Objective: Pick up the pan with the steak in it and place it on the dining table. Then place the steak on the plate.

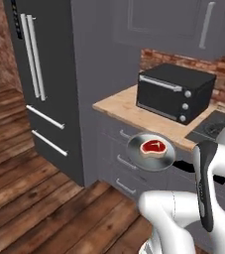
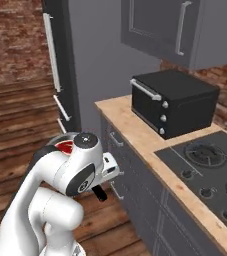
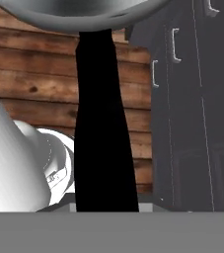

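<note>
— Where is your pan (image 1: 151, 151) now?
— Off the stove, carried in the air beside the kitchen desk (image 1: 129, 110), the steak (image 1: 153, 147) lying inside. Your end effector (image 3: 106, 200) is clamped on its black handle (image 3: 103, 123).
— What's left?
— Everything after the lift — setting it on the dining table, then plating the steak.

The white arm (image 1: 183, 213) rises from the base, bends at a dark elbow and reaches forward at about drawer height. In the right base view the arm (image 2: 60, 180) folds over itself, with a round joint cap on top. The gripper is closed on the black handle (image 3: 103, 123) of the pan (image 1: 151, 151) and holds it in the air, level.
</note>
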You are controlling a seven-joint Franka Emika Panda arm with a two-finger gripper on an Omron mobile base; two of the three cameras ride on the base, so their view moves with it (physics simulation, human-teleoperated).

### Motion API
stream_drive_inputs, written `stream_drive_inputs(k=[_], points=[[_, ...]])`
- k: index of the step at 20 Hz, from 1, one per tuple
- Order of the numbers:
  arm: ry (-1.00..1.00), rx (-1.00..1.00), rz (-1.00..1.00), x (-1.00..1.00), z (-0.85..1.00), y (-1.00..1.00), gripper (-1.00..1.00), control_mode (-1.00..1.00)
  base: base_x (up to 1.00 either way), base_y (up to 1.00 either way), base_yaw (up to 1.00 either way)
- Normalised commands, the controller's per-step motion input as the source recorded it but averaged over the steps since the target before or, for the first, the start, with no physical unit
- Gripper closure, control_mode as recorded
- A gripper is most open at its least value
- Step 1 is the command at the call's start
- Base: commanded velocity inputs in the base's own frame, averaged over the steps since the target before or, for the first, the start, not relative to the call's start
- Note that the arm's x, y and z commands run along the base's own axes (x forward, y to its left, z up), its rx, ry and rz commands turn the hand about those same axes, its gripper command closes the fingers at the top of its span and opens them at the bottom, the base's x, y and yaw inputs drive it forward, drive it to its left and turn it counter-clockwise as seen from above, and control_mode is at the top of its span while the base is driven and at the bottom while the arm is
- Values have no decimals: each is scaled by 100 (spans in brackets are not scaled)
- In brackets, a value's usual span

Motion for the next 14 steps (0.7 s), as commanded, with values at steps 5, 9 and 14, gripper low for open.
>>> stream_drive_inputs(k=[5, 9, 14], points=[[0, 0, 0, 0, 0, 0, 100, 100, -6, 0, 50], [0, 0, 0, 0, 0, 0, 100, 100, -5, 0, 50], [0, 0, 0, 0, 0, 0, 100, 100, -5, 0, 50]])
